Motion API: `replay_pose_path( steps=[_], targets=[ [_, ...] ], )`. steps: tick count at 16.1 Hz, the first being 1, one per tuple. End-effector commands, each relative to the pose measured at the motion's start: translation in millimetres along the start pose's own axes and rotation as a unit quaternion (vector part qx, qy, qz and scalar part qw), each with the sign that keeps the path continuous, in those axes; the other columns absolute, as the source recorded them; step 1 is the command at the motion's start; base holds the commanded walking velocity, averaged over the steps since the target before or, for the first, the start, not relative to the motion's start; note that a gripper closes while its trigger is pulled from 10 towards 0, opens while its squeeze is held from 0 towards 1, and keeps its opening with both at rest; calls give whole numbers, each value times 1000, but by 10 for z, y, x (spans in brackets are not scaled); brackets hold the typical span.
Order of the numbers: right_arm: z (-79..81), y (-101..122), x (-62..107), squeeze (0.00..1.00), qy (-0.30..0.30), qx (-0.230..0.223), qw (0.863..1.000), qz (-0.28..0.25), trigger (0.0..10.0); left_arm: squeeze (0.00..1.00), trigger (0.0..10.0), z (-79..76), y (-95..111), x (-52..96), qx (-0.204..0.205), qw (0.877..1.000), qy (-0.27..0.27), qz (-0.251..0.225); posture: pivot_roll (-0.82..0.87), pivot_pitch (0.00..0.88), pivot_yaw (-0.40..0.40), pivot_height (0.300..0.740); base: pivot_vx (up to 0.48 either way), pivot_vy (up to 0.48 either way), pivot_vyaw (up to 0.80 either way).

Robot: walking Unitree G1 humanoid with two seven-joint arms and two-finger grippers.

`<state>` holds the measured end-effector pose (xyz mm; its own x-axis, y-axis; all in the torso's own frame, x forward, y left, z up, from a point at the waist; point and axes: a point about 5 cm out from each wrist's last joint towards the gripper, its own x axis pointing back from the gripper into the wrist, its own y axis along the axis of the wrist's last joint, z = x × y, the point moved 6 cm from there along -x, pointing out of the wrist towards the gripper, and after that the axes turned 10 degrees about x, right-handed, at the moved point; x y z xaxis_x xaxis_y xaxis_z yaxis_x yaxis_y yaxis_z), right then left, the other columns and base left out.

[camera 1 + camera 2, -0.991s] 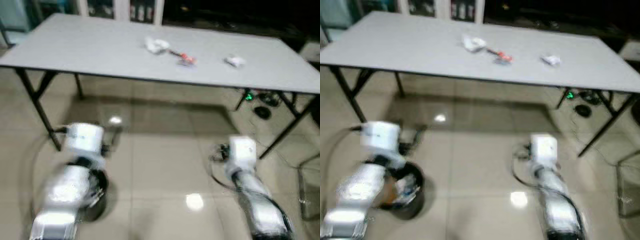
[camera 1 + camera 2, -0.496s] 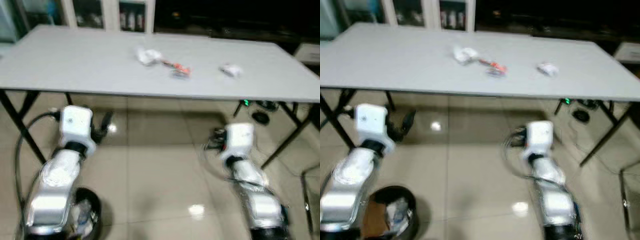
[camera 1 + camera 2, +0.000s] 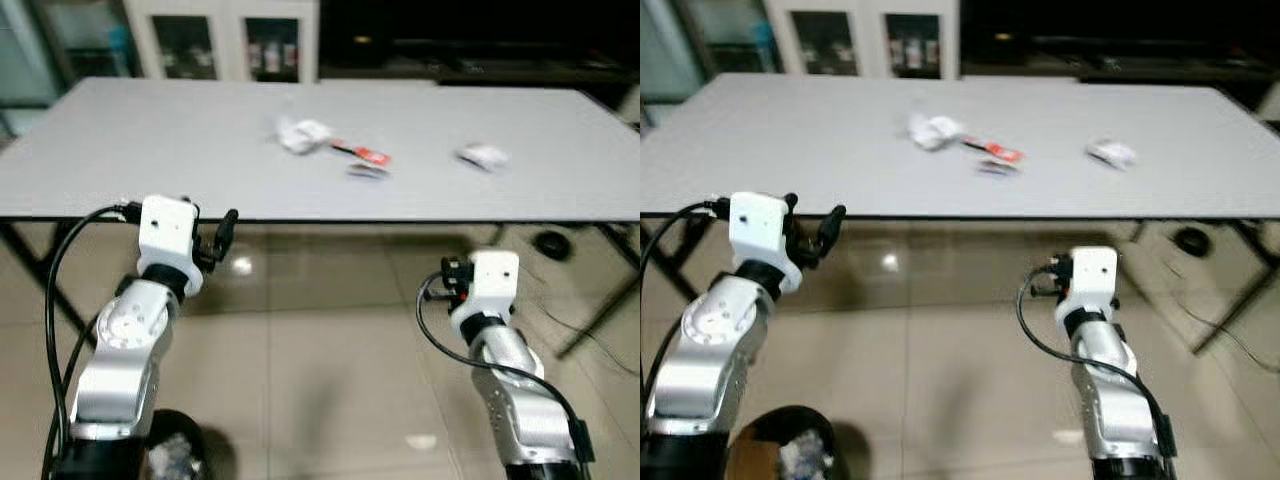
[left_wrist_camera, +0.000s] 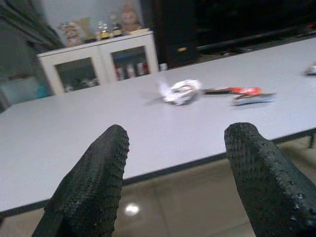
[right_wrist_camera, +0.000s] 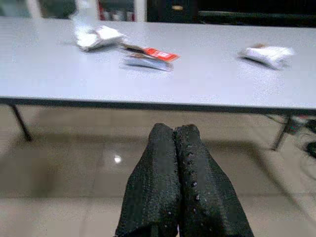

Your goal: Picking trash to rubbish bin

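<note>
Trash lies on the grey surface (image 3: 120, 150) in a loose row: crumpled white paper (image 3: 302, 133), then a flat red-and-silver wrapper (image 3: 366, 160) with its long axis running left-right, then a small white wad (image 3: 483, 156). Left hand (image 4: 173, 182) spread wide and right hand (image 5: 173, 182) pressed closed hover before the near edge

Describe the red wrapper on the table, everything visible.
The red wrapper is a small flat packet, red with a pale patch at one end, looking like thin foil or plastic. It lies flat near the middle of the grey table, beside a silvery wrapper that it touches or nearly touches. A crumpled white wad lies to its left and another white piece to its right. Neither gripper touches it.
</note>
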<state>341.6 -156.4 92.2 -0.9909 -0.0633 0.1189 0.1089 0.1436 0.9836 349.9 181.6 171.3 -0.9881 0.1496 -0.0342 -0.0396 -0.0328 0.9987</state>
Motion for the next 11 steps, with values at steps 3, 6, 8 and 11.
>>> replay_pose_path(
  steps=[3, 6, 8, 11],
  targets=[
    [-20, 128, -35, 0, -3, 8, 1000, -14, 10000, 0, 10000, -11, 29, -106, 4, 1000, -7, -4, 12, 0, -12, 740, 480, 0, 0],
    [-21, 135, -58, 0, -5, 9, 1000, -14, 10000, 0, 10000, -44, -14, -172, 9, 1000, -16, -1, 24, 0, -28, 740, 480, 0, 0],
    [16, 139, -76, 0, 0, 9, 1000, -14, 10000, 0, 10000, 7, -30, -230, 13, 1000, -13, 0, 27, 0, -33, 740, 480, 0, 0],
    [63, 182, -125, 0, 9, 8, 1000, -21, 10000, 0, 10000, 66, -34, -323, 9, 1000, -16, 0, 17, 0, -31, 740, 480, 0, 0]
  ],
)
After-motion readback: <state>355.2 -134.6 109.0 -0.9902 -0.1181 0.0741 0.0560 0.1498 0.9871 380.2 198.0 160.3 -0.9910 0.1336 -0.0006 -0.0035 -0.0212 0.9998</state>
